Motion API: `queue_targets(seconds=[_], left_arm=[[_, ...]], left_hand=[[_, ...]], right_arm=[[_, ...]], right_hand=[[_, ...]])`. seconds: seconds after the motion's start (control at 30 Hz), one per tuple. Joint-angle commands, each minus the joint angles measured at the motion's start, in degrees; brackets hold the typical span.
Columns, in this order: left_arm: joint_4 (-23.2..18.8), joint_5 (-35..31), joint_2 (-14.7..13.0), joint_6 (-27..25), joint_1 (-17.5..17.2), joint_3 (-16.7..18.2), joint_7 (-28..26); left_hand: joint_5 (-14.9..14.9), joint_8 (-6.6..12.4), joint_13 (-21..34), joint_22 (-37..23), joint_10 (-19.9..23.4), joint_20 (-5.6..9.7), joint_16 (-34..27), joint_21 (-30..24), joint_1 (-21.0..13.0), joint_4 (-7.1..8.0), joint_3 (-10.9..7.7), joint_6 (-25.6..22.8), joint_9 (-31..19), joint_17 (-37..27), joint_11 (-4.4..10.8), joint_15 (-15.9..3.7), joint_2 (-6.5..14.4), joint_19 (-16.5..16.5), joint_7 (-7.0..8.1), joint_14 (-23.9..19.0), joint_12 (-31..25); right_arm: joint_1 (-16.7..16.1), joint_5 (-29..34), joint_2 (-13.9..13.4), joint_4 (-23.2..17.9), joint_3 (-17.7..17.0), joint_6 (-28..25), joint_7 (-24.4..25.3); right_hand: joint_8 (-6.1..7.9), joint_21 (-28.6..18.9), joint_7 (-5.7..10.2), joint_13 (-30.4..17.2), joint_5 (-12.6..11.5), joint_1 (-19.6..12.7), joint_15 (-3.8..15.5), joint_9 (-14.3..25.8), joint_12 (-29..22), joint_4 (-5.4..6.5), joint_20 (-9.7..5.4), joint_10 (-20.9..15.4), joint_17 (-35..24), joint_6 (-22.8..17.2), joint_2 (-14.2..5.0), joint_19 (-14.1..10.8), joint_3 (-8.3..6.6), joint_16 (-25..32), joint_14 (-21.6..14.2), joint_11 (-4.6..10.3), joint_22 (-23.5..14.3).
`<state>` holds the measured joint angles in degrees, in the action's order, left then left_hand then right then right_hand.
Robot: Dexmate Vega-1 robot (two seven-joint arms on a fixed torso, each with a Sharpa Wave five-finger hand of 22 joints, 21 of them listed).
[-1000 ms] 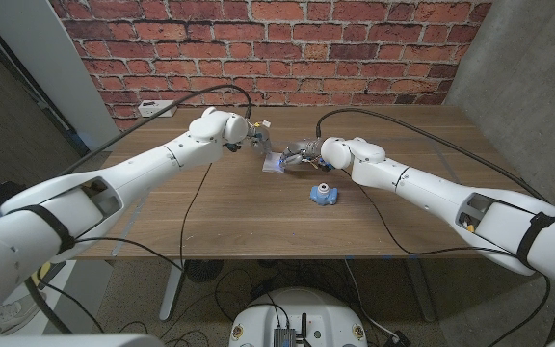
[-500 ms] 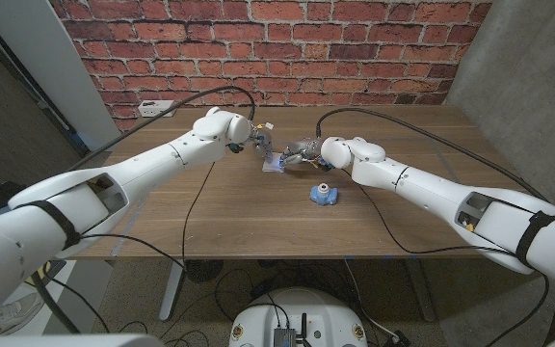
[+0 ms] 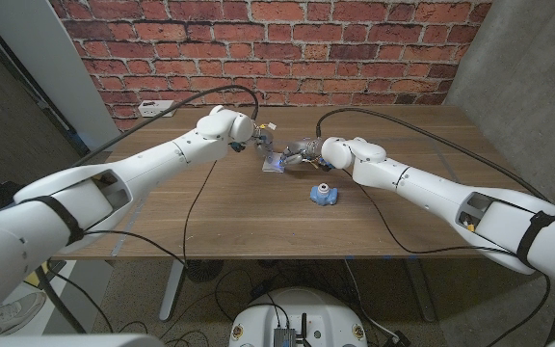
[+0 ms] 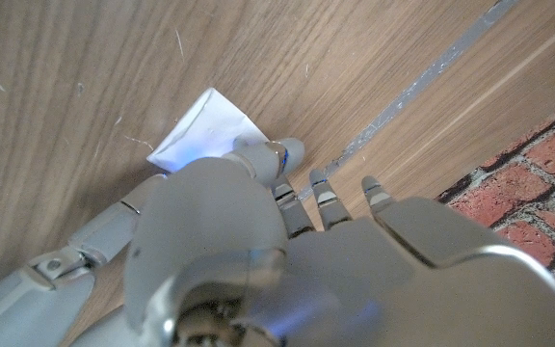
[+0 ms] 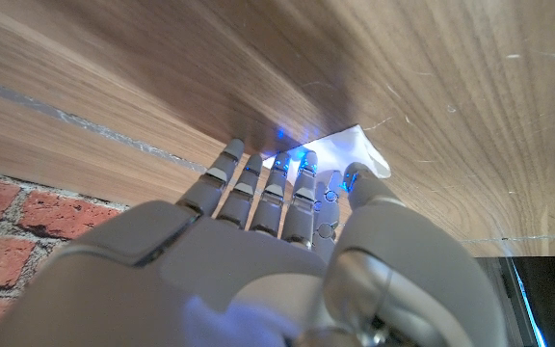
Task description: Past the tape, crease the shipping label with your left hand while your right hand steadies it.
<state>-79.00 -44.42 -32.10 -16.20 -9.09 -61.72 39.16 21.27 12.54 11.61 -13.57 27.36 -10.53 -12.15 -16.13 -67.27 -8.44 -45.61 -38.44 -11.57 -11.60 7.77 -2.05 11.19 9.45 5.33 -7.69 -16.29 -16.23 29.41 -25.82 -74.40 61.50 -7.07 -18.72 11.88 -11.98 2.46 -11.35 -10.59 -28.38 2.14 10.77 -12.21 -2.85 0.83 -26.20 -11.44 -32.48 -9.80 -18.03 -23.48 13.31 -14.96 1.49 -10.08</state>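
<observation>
Wooden brown desk point(image 3: 258, 217) runs wide and bare toward its near edge and both sides; its far edge meets a red brick wall point(image 3: 287, 39). Past a small blue tape roll point(image 3: 323, 194), the white paper shipping label point(image 3: 277, 162) lies mid-desk, one corner pointing away from both hands; its long axis is unclear. The right hand point(image 3: 303, 151) presses its fingertips point(image 5: 308, 162) on the label. The left hand point(image 3: 259, 142) touches the label's other side, fingers point(image 4: 279, 152) extended, holding nothing.
</observation>
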Motion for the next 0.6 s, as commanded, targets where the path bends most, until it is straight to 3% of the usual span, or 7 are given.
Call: queue_targets(seconds=[0.03, 0.17, 0.33, 0.57, 0.6], left_arm=[[1.4, -0.5, 0.5, -1.3, 0.5, -0.4, -0.1], [2.2, 0.5, 0.7, -2.1, 0.7, 0.2, 0.0], [2.5, 1.9, 0.6, -2.4, 0.5, 0.7, -0.9], [0.7, 10.5, -1.2, 1.2, -1.8, 5.6, -3.7], [0.2, 11.7, -1.5, 1.6, -2.0, 6.2, -3.8]], left_hand=[[-0.3, -0.69, 0.1, 0.0, -0.6, -0.04, -0.6, -0.5, 0.6, 0.65, 1.18, 0.9, 0.1, -0.3, -1.88, -0.28, 0.3, 0.1, -0.76, -0.4, 0.5], [-0.5, -1.59, 0.4, 0.1, -1.2, 0.23, -0.7, -0.8, 1.6, 1.63, 2.84, 2.8, 0.0, -0.4, -2.91, -0.45, 0.3, -0.4, -2.57, -0.6, 0.8], [-0.6, -2.66, 0.7, 0.3, -3.2, 0.02, -0.5, -0.9, 2.9, 2.56, 4.63, 7.2, -0.1, -0.3, -3.29, 0.83, 0.4, -0.2, -4.23, 0.2, 1.6], [-0.6, -2.52, 0.9, 0.5, -5.3, -0.07, -0.2, -1.0, 3.7, 2.91, 5.8, 9.7, -0.1, -0.3, -3.66, 1.47, 0.1, -0.1, -3.96, 1.0, 2.4], [-0.6, -2.21, 0.9, 0.6, -5.2, -0.08, -0.3, -1.0, 3.8, 2.91, 5.91, 9.2, -0.1, -0.2, -3.97, 1.48, 0.2, -0.1, -3.25, 1.0, 2.4]], right_arm=[[-0.2, 1.4, -0.5, -0.8, 0.3, 0.9, -0.1], [-0.3, 2.1, -0.8, -1.3, 0.5, 1.3, 0.1], [-0.3, 2.7, -0.8, -1.3, 0.6, 1.6, -0.2], [-0.6, 3.0, -0.7, -1.6, 0.3, 1.3, -0.4], [-0.6, 2.9, -0.7, -1.6, 0.2, 1.4, -0.5]], right_hand=[[0.52, -0.2, -0.13, -0.2, -0.1, -0.6, 3.72, 0.1, -0.5, -0.65, 0.63, -0.8, 0.1, -1.3, 0.44, -0.2, -0.12, 0.3, -0.6, 0.1, -0.2], [0.5, -0.2, 0.19, -0.2, -0.1, -0.8, 3.81, 0.1, -0.5, -0.92, 0.67, -1.1, 0.1, -1.5, 0.58, -0.2, -0.08, 0.2, -0.7, 0.55, -0.2], [0.58, -0.1, 0.55, -0.1, -0.1, -1.1, 4.05, 0.1, -0.5, -1.43, 0.72, -1.5, 0.3, -2.2, 0.86, -0.2, 0.0, 0.1, -0.7, 1.02, -0.2], [0.45, -0.1, 0.46, -0.1, 0.0, -1.3, 4.34, 0.1, -0.5, -1.85, 0.9, -1.7, 0.4, -2.3, 1.14, -0.2, 0.12, 0.0, -0.9, 0.91, -0.2], [0.38, -0.1, 0.46, -0.1, 0.1, -1.3, 4.33, 0.1, -0.4, -1.92, 0.91, -1.6, 0.4, -2.2, 1.18, -0.2, 0.15, 0.0, -1.0, 0.78, -0.2]])
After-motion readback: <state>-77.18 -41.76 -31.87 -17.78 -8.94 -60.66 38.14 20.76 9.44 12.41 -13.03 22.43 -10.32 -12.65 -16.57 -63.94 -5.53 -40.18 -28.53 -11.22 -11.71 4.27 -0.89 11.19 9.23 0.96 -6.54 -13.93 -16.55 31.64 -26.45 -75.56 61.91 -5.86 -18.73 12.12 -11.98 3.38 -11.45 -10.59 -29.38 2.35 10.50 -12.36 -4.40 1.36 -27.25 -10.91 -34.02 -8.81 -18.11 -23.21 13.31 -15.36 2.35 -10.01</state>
